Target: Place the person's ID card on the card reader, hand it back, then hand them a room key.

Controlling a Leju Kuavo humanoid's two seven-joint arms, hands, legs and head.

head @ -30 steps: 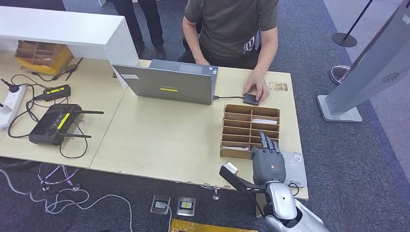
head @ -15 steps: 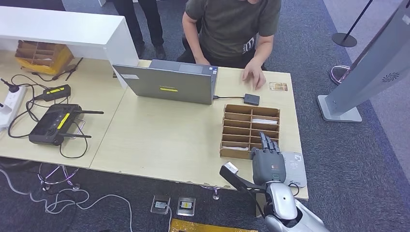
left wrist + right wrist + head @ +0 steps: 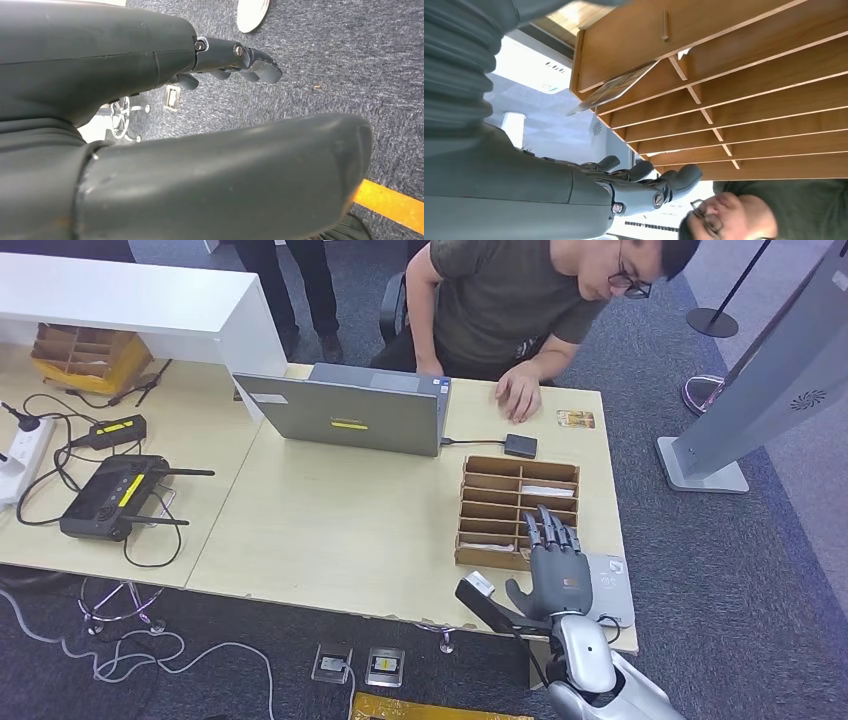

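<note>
My right hand [image 3: 556,570] hovers with fingers spread and nothing in it, over the near right corner of the wooden slotted box [image 3: 466,508]. A grey flat pad [image 3: 612,590] lies just right of the hand. White cards [image 3: 547,491] sit in the box's slots. One card [image 3: 614,87] pokes out of a slot just left of my right hand's fingers. A small black box [image 3: 520,446] is wired to the laptop. A tan card [image 3: 575,419] lies at the table's far edge, beside the person's hand [image 3: 519,396]. My left hand [image 3: 150,130] hangs over carpet, holding nothing.
An open laptop [image 3: 350,412] stands at the back of the table. A black device with antennas [image 3: 108,496], cables and a power strip [image 3: 25,450] crowd the left table. A grey kiosk [image 3: 770,390] and a stanchion base [image 3: 712,321] stand on the right.
The person's hand left the small black box and now rests at the far edge near the tan card; they leaned forward. My right hand's thumb has swung outward.
</note>
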